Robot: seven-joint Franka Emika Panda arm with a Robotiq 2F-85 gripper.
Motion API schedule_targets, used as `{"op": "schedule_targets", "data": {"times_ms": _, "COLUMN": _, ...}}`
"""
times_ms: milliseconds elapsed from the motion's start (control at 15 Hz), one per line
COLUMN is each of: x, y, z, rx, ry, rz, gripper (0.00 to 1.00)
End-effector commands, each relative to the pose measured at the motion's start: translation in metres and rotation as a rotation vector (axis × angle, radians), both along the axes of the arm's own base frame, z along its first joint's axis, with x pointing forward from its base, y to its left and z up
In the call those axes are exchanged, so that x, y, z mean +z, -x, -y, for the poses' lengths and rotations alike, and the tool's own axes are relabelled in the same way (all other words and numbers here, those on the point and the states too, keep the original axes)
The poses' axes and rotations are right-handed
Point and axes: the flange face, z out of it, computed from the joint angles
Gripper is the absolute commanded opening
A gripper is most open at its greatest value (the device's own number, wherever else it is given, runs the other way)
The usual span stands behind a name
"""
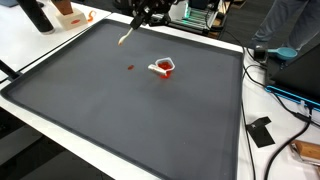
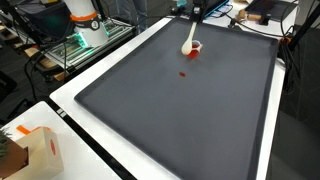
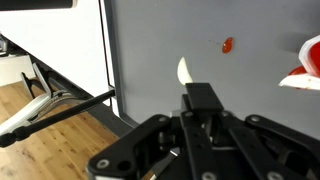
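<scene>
One gripper (image 3: 203, 100), fingers clamped together on one white utensil (image 3: 184, 72). The utensil sticks out past the fingertips and slants down toward the mat (image 1: 120, 120) in both exterior views (image 1: 124, 38) (image 2: 187, 42). One gripper only (image 1: 143, 18) (image 2: 195, 17), one dark mat, and one white table (image 1: 60, 45) under it. One red and white cup (image 1: 165, 67) sits on the mat, below the gripper and off to one side. It is apart from the utensil tip in an exterior view, but overlaps it in another (image 2: 196, 47), so contact cannot be told there. One small red bit (image 1: 131, 67) lies on the mat just beyond the utensil tip, between the tip and the cup in the wrist view (image 3: 227, 45). Hidden: the utensil's held end is buried inside the fingers, so its shape is unclear. The cup is cut off by the wrist view's edge (image 3: 305, 65). Something white shows at the cup, too small to identify, and the red bit is too small to name. The utensil tip does not touch the mat.
</scene>
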Motion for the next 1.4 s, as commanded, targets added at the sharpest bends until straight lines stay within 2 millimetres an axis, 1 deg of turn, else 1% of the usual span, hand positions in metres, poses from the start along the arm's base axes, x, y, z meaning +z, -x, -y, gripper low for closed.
{"op": "schedule_targets", "data": {"times_ms": 0, "x": -0.019, "y": -0.004, "z": -0.01, "rx": -0.02, "ry": 0.06, "rz": 0.06, "gripper": 0.03}}
{"op": "schedule_targets", "data": {"times_ms": 400, "x": -0.046, "y": -0.006, "z": -0.023, "rx": -0.052, "ry": 0.107, "rz": 0.135, "gripper": 0.03}}
{"op": "schedule_targets", "data": {"times_ms": 867, "x": -0.078, "y": -0.008, "z": -0.034, "rx": -0.075, "ry": 0.133, "rz": 0.151, "gripper": 0.03}}
{"op": "schedule_targets", "data": {"times_ms": 1133, "x": -0.09, "y": -0.011, "z": -0.034, "rx": -0.087, "ry": 0.127, "rz": 0.136, "gripper": 0.03}}
{"op": "schedule_targets", "data": {"times_ms": 1333, "x": -0.093, "y": -0.013, "z": -0.034, "rx": -0.088, "ry": 0.107, "rz": 0.111, "gripper": 0.03}}
